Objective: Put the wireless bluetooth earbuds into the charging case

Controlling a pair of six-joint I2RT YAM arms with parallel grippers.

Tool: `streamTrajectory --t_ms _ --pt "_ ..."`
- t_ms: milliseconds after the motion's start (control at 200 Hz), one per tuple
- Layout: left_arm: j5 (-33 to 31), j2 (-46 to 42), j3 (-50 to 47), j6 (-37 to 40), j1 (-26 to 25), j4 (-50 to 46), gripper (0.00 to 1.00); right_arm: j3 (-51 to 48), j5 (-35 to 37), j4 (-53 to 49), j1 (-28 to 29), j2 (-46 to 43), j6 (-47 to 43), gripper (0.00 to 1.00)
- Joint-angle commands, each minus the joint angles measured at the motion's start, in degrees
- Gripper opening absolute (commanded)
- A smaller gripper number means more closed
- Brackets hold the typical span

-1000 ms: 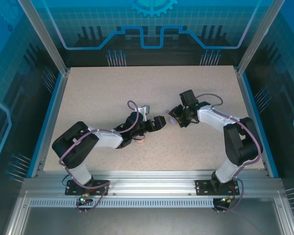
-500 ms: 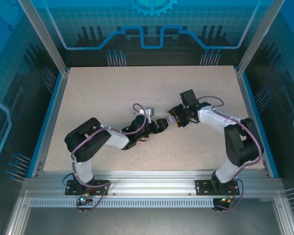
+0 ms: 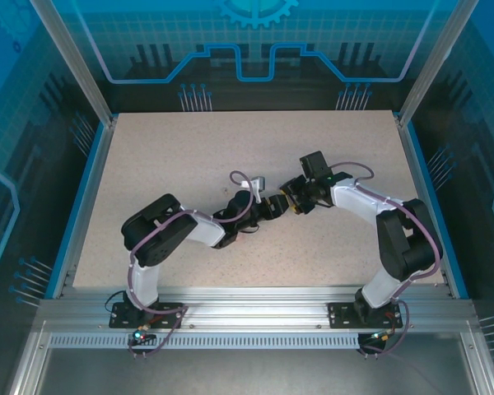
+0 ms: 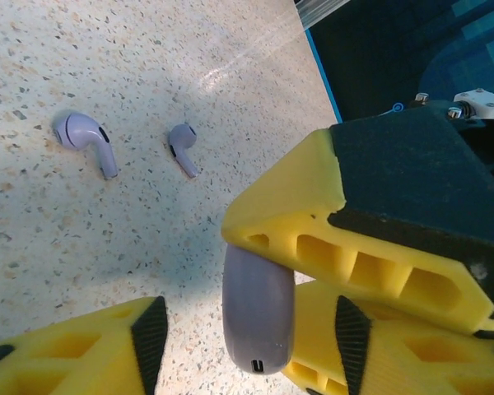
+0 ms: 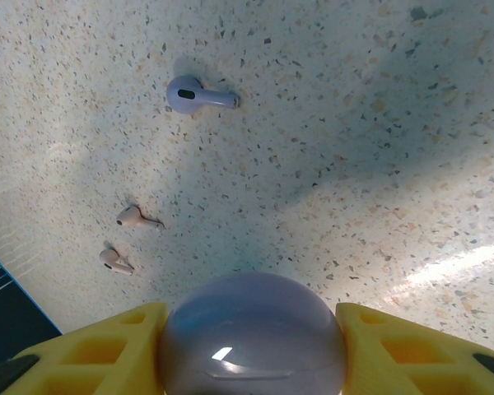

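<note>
Two purple buds [image 4: 86, 140] lie loose on open table [image 4: 33, 247]. Right wrist view adds two pink buds [image 5: 136, 217] near the table edge. Right gripper [image 5: 251, 346] clamps purple case [image 5: 253, 313]; left gripper [image 4: 247, 350] wide, straddling it. Both meet mid-table.

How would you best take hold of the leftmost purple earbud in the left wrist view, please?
The earbud lies flat on its side on the table, stem along the surface. I'd likely come straight down and pinch its rounded head, leaving the stem free to enter the case.
</note>
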Motion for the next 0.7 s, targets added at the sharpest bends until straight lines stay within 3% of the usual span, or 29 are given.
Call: streamTrajectory --t_ms 0,475,695 --pt "-1.2 1.3 1.9 -0.8 -0.7 2.0 0.55 0.9 -1.0 0.5 0.8 -0.8 1.1 0.50" --pt "-2.0 3.0 2.9 -1.3 -0.7 2.6 0.39 0.9 -1.1 1.0 0.9 -0.7 1.2 0.49" --pt "-2.2 3.6 3.3 -1.4 -0.8 2.4 0.35 1.0 -1.6 1.5 0.9 -0.3 1.3 0.49"
